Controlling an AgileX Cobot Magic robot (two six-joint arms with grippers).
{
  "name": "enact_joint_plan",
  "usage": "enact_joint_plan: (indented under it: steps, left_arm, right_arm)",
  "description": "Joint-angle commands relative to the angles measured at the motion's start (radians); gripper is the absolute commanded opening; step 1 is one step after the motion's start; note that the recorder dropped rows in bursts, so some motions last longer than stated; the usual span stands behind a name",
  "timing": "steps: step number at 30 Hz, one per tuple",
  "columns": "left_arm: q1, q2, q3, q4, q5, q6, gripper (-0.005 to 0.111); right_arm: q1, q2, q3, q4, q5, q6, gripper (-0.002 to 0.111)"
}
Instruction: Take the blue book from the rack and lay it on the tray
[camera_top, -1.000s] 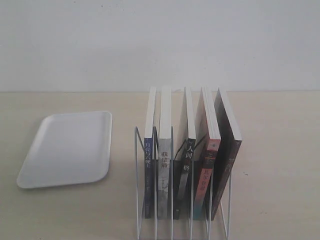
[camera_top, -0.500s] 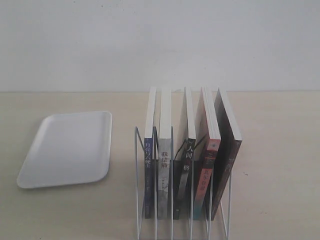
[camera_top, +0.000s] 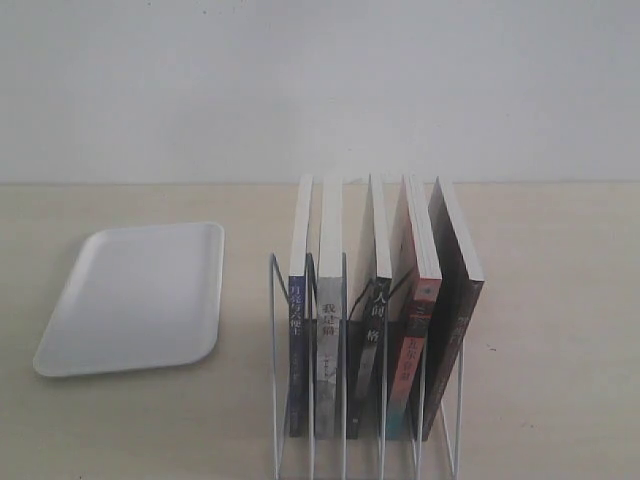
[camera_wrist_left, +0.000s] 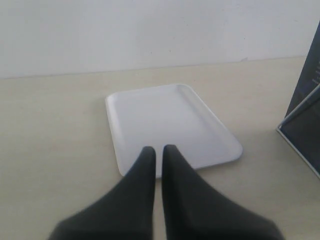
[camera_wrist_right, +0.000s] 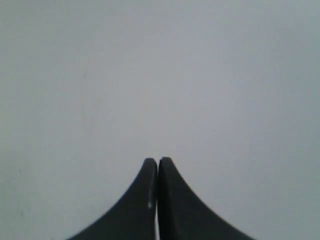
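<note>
Nothing is in hand. The blue book (camera_top: 296, 330) stands in the end slot of the wire rack (camera_top: 272, 360), on the side nearest the tray (camera_top: 135, 300), with four other books filling the slots on its far side. It stands upright on its lower edge. Its dark spine faces the room and runs top to bottom, and its pale page edge shows along the top, running back toward the wall. The tray lies flat and bare on the table (camera_top: 560, 300), near the rack but not touching it. Neither arm shows in the wide view. The left gripper (camera_wrist_left: 157, 152) is held low and nearly level, short of the near edge of the tray, its two black fingers drawn together to a thin slit with nothing between them. A dark cover behind a rack wire shows at the edge of its camera's view, probably the blue book. The right gripper (camera_wrist_right: 158, 162) is pressed fully closed and looks only at a blank pale surface, so I cannot tell how it stands to the rack. The left arm looks the nearer one to the tray. The book lies off to its rack side, so I'd expect the right arm to part its fingers and come in toward the books from the right.
</note>
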Motion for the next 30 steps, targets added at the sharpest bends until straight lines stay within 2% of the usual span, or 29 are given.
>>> enact_joint_plan:
  steps: [1,3,7,10,14,17,18,21,26,30]
  left_arm:
    - [0.003,-0.002,0.003,-0.003,0.001,0.004,0.004]
    - [0.003,-0.002,0.003,-0.003,0.001,0.004,0.004]
    - [0.003,-0.002,0.003,-0.003,0.001,0.004,0.004]
    - [0.003,-0.002,0.003,-0.003,0.001,0.004,0.004]
    - [0.003,-0.002,0.003,-0.003,0.001,0.004,0.004]
    - [0.003,-0.002,0.003,-0.003,0.001,0.004,0.004]
    - [0.003,-0.002,0.003,-0.003,0.001,0.004,0.004]
    - [0.003,-0.002,0.003,-0.003,0.001,0.004,0.004]
    - [0.003,-0.002,0.003,-0.003,0.001,0.004,0.004]
    - [0.003,-0.002,0.003,-0.003,0.001,0.004,0.004]
  right_arm:
    - [-0.001,0.258,-0.243,-0.006,0.525,-0.042,0.0]
    - [-0.001,0.375,-0.325,0.015,0.746,-0.004,0.0]
    - [-0.001,0.478,-0.344,0.035,0.799,0.031,0.0]
    - [-0.001,0.55,-0.383,0.088,0.917,-0.142,0.0]
    - [-0.001,0.672,-0.489,0.12,1.088,-0.183,0.001]
    - [-0.001,0.772,-0.585,0.18,1.223,-0.231,0.014]
    - [0.001,0.803,-0.615,0.21,1.26,-0.248,0.022]
    - [0.041,0.865,-0.659,0.262,1.282,-0.276,0.042]
    - [0.155,0.962,-0.694,0.214,1.255,-0.226,0.041]
    - [0.229,1.058,-0.741,0.105,1.223,-0.128,0.041]
